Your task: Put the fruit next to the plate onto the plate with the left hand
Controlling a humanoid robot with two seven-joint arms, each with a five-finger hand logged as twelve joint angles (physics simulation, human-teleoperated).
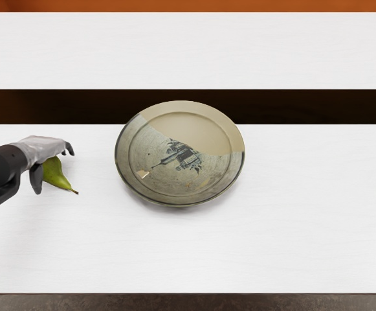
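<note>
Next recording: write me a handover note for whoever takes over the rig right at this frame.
Left hand: sits over the wide end of the green pear; a firm grip cannot be confirmed.
Right hand: out of view.
Pear: on the white table, left of the plate and apart from it, stem toward lower right.
Plate: no fruit on it.
Done: the hand is at the pear.
Left: secure the grasp, lift, carry right, set the pear on the plate.
</note>
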